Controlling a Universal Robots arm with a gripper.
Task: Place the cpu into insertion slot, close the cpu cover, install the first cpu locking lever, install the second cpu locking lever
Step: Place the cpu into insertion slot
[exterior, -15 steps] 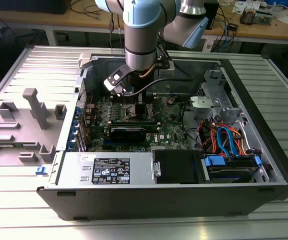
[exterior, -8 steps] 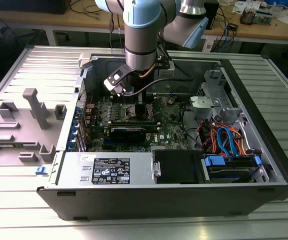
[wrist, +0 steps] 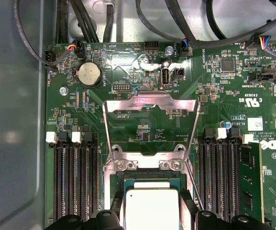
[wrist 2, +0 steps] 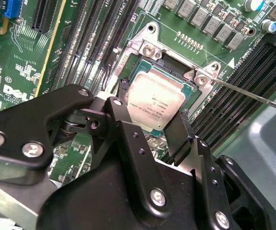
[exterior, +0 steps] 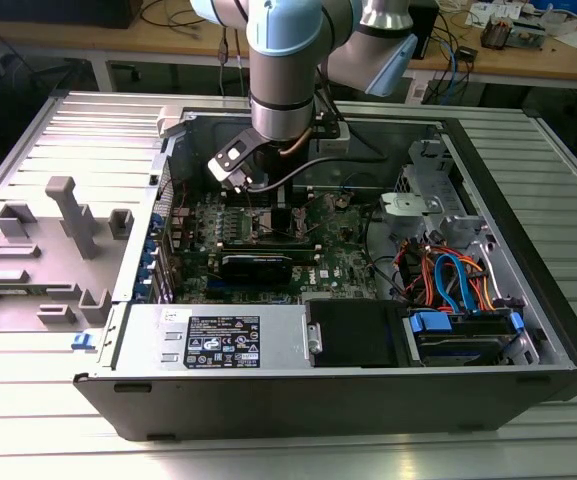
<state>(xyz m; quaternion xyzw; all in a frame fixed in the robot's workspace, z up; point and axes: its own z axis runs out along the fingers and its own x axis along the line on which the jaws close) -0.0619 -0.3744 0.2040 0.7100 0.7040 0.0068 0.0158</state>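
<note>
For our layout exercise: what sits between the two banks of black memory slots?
The insertion slot, with the cpu on it, seen in the first wrist view.

The cpu (wrist 2: 156,102) has a dull silver-grey top with faint dark print and a thin green edge. The insertion slot (wrist 2: 149,48) shows a bright silver rim around a black frame. The cpu cover (wrist: 149,103) is plain silver metal. The motherboard (wrist: 214,81) is deep green, speckled with white lettering and fine traces. It carries black memory slots (wrist: 75,182) with white latches (wrist: 51,137) and a silver coin battery (wrist: 88,74). The gripper (wrist 2: 151,108) is matt black, dotted with silver screws. In the exterior view, the arm (exterior: 283,40) is pale blue and grey. At three o'clock of the board, cables (exterior: 448,275) run orange, blue and red. The tabletop (exterior: 288,455) is silver with ribbed stripes.
</note>
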